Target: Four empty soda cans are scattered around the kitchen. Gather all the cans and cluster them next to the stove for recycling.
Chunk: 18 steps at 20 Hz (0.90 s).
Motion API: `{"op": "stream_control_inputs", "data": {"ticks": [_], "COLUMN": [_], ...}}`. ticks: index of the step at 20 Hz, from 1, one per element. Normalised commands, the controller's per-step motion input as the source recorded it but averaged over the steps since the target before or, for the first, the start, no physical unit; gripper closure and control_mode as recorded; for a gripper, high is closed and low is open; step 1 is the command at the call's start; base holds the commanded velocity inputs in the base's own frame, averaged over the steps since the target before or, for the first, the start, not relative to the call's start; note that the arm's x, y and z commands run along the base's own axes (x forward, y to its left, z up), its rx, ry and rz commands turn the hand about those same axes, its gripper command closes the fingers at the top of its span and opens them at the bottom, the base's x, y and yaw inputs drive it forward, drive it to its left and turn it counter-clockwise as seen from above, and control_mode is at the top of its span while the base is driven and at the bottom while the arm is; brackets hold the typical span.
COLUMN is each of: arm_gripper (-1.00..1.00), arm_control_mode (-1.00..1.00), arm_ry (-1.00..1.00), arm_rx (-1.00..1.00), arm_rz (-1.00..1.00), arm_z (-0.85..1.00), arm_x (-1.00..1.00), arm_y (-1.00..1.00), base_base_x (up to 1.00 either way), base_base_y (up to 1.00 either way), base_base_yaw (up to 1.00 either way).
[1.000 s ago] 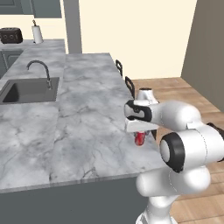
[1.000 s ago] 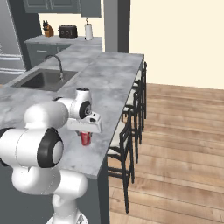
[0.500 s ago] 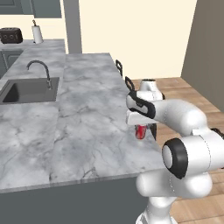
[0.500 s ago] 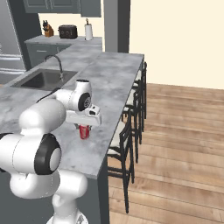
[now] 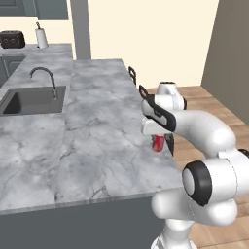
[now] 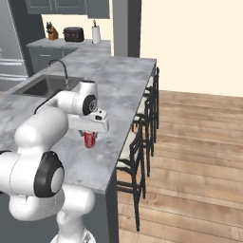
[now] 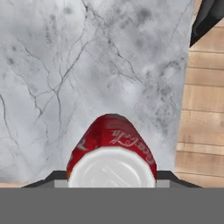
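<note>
One small red metal soda can [image 7: 111, 151] hangs upright in the two-finger gripper [image 6: 89, 136], whose jaws are narrowed onto its sides, just above the grey marble island counter [image 5: 97, 126] near its stool-side edge. It appears lifted clear for carrying toward the stove. One steel sink [image 5: 29, 101] and one curved faucet [image 5: 43, 76] lie well apart.

Red can [image 5: 158, 142] top hidden under hand (fingers partly seen).
</note>
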Motion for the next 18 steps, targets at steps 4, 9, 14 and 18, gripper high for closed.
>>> {"op": "stream_control_inputs", "data": {"ticks": [4, 9, 14, 18], "arm_gripper": [1.00, 1.00, 1.00, 1.00], "arm_control_mode": [-1.00, -1.00, -1.00, -1.00], "arm_ry": [0.03, 0.03, 0.00, 0.00], "arm_rx": [0.00, 0.00, 0.00, 0.00], "arm_rz": [0.00, 0.00, 0.00, 0.00], "arm_z": [0.19, 0.17, 0.08, 0.07], "arm_x": [-0.17, -0.18, -0.35, -0.39], "arm_y": [0.00, -0.02, -0.12, -0.08], "base_base_x": [0.00, 0.00, 0.00, 0.00], "base_base_y": [0.00, 0.00, 0.00, 0.00], "base_base_yaw": [0.00, 0.00, 0.00, 0.00]}}
